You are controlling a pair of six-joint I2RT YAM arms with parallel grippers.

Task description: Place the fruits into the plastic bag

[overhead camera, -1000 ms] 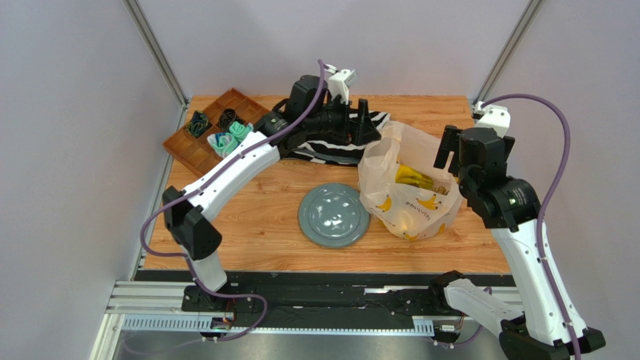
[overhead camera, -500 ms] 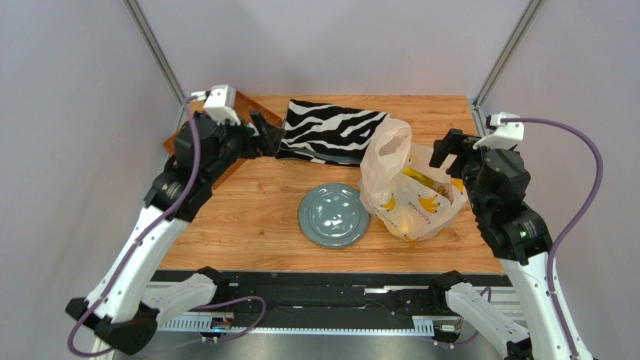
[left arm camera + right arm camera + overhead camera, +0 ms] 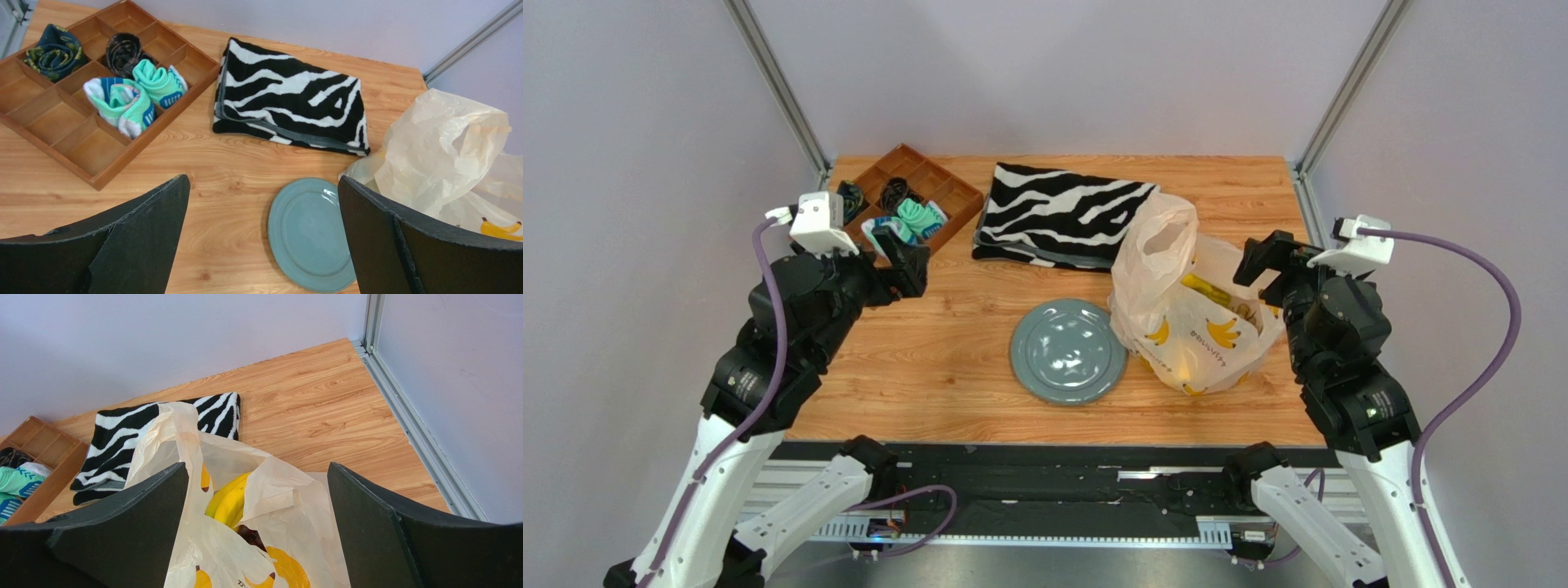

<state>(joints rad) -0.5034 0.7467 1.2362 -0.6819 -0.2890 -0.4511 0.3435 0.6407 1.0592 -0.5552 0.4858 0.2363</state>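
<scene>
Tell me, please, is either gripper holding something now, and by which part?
Nothing is held. The left gripper is open over the table; the right gripper is open over the plastic bag, not gripping it.

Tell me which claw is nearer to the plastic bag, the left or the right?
Right. The right claw is open just beside the plastic bag's right edge; the left claw is open far to the bag's left, by the wooden tray.

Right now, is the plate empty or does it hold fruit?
Empty: the plate shows only its bare grey surface; the bananas lie inside the bag.
</scene>
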